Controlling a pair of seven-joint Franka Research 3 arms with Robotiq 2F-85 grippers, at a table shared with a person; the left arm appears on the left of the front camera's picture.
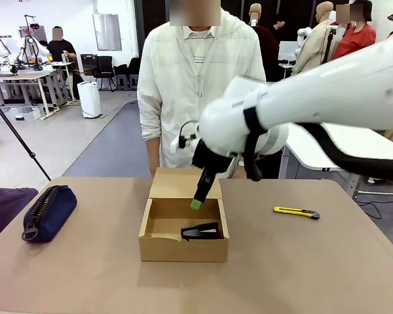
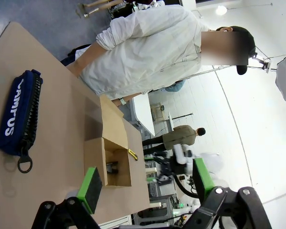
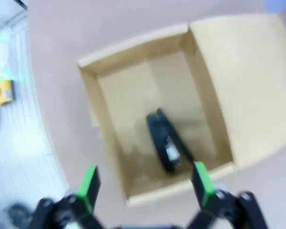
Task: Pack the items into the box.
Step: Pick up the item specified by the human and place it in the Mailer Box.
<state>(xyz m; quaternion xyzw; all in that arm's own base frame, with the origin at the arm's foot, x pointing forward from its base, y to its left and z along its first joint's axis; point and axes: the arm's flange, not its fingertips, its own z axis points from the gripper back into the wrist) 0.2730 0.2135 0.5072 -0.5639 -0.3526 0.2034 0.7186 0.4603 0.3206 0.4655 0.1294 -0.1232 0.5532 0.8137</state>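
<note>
Brown cardboard box (image 1: 183, 252) sits mid-table, lid flap folded back toward the person (image 1: 196, 85) standing at the far edge. Black stapler (image 1: 202, 231) lies inside on the box floor, toward the front right corner as I see it on the front cam.

My R claw (image 1: 198, 203) hangs just above the open top, fingers pointing down into the box. One green pad shows at about rim level from the front. R wrist cam is blurred but readable: both pads (image 3: 88, 183) are spread wide w/ nothing btw them. The stapler is below on the box floor, apart from the fingers. So the R claw is fully spread and empty.

L claw (image 2: 147, 183), per its own wrist cam, has its fingers wide apart too and nothing held. It is up off the table (image 1: 314, 261), looking across toward box and person.

Navy pouch (image 1: 49, 212) w/ black zipper lies on the table well left of the box, outside it, pull ring at the near end. White lettering runs along its side in the L wrist cam.

Yellow utility knife (image 1: 296, 212) lies on the table right of the box, apart from it.
</note>
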